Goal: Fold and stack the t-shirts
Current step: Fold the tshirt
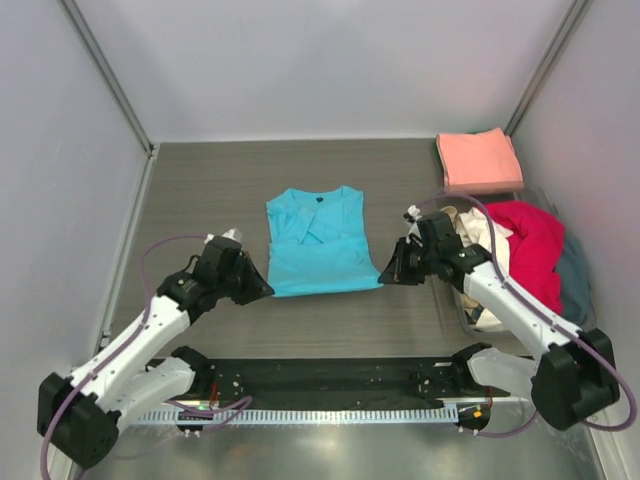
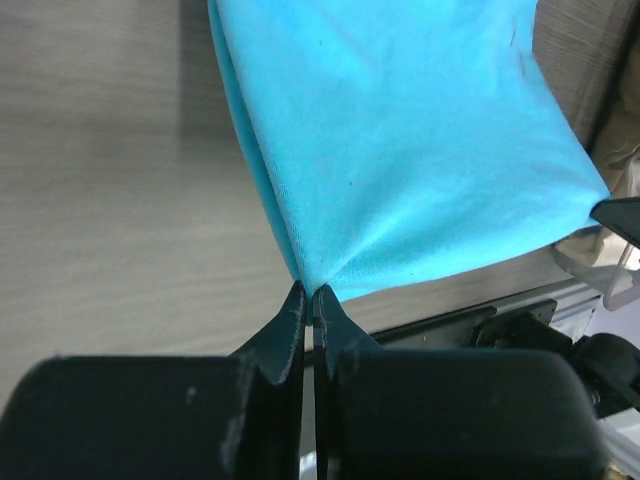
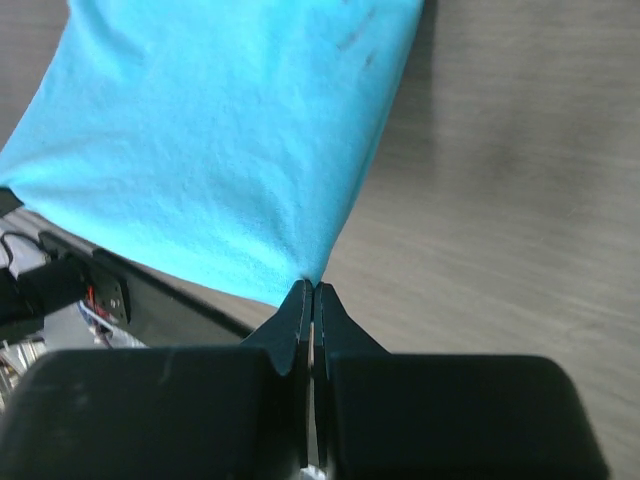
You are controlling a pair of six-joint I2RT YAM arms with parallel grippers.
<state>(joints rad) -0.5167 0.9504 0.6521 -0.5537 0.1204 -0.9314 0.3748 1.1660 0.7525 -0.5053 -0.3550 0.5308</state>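
Observation:
The turquoise t-shirt (image 1: 318,245) lies in the middle of the table with its sleeves folded in, neck label at the far end. My left gripper (image 1: 268,287) is shut on its near left corner; the left wrist view shows the cloth (image 2: 400,150) pinched at the gripper's tips (image 2: 309,292). My right gripper (image 1: 385,275) is shut on the near right corner, with the cloth (image 3: 220,140) pinched at its tips (image 3: 311,288). A salmon-pink t-shirt (image 1: 478,160) lies folded at the far right. Red (image 1: 535,245), cream (image 1: 482,235) and grey-blue (image 1: 575,270) shirts lie heaped at the right.
The heap of shirts sits in a clear bin (image 1: 470,318) by the right wall. A black rail (image 1: 320,380) with the arm bases runs along the near edge. Grey walls close in the table on three sides.

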